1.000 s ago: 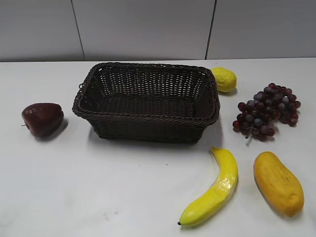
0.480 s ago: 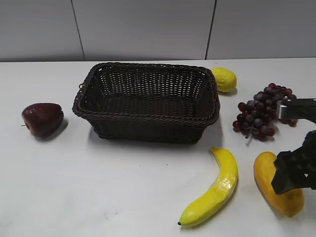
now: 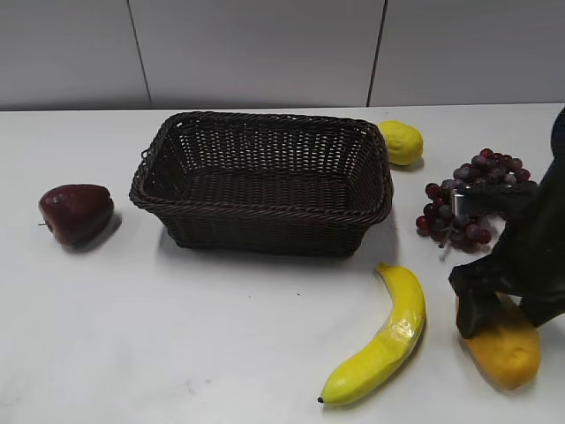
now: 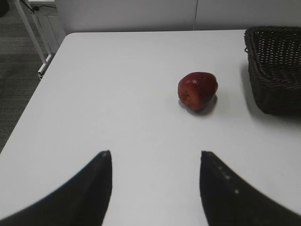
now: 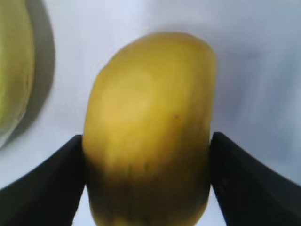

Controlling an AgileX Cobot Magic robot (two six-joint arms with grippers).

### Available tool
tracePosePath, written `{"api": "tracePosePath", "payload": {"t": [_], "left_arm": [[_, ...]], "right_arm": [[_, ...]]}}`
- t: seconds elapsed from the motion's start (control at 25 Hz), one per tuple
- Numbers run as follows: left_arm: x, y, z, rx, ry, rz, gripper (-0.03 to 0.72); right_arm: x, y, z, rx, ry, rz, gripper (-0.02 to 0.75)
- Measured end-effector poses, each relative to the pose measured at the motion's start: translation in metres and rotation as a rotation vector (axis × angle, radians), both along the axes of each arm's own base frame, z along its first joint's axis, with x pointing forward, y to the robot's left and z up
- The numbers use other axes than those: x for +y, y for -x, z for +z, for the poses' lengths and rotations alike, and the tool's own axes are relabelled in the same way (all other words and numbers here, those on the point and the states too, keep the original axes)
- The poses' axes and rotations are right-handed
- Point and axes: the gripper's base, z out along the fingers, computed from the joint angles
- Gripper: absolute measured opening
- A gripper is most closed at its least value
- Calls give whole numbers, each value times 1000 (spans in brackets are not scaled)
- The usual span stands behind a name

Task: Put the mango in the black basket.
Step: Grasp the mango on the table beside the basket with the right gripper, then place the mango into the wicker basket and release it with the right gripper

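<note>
We see right gripper (image 5: 146,155) straddling mango (image 5: 149,122), fingers wide at both flanks, not clamped; long axis runs along the gripper's view. Left gripper (image 4: 155,188) open, far off.

Right gripper (image 3: 484,311) over mango (image 3: 505,349) — banana (image 3: 381,340) beside, black basket (image 3: 263,179) behind
</note>
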Motion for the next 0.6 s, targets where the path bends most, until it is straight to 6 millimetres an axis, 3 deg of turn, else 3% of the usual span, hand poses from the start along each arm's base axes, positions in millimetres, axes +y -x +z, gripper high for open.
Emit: {"api": "tracePosePath", "payload": {"t": [0.36,0.48,0.6], "left_arm": [[0,0,0,0,0,0,450],[0,0,0,0,0,0,450],[0,0,0,0,0,0,450]], "right_arm": [[3,-6,1,98,11,7,569],[6,-17,18,132,16,28,569],[12,-41,51,78,2,52,569]]}}
